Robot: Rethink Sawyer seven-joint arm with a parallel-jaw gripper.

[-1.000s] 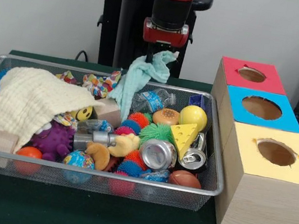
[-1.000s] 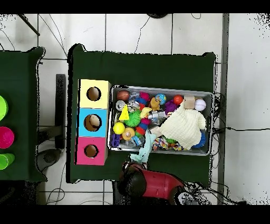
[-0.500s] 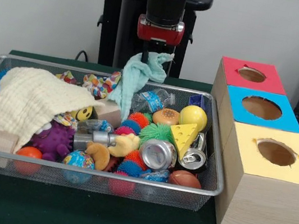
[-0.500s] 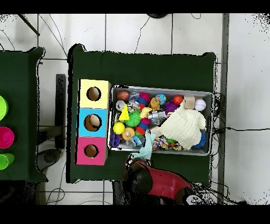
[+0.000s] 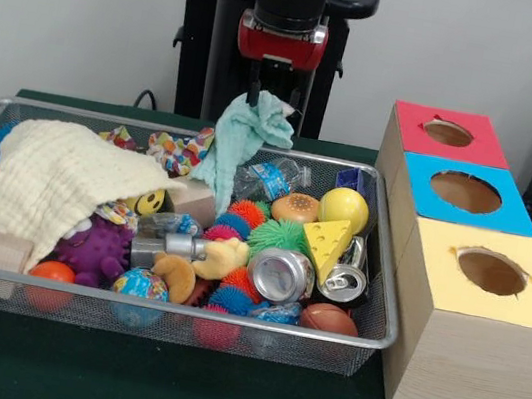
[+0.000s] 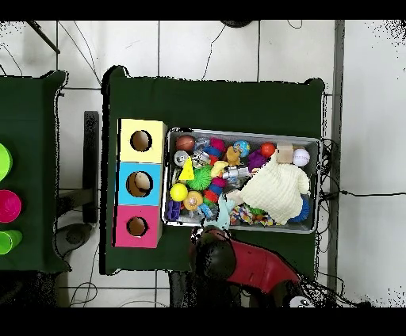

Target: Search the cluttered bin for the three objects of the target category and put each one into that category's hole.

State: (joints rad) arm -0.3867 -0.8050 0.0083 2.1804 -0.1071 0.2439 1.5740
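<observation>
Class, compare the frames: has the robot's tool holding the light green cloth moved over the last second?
Yes. The tool, shut on the light green cloth, has risen and shifted left in the front view, away from the red-topped box.

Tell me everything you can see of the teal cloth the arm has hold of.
The teal cloth is soft, crumpled fabric, pale blue-green. Its top is bunched under the gripper, which holds it lifted; the rest hangs down in folds, the lower end trailing into the wire bin at its far side, beside the crushed plastic bottle.
</observation>
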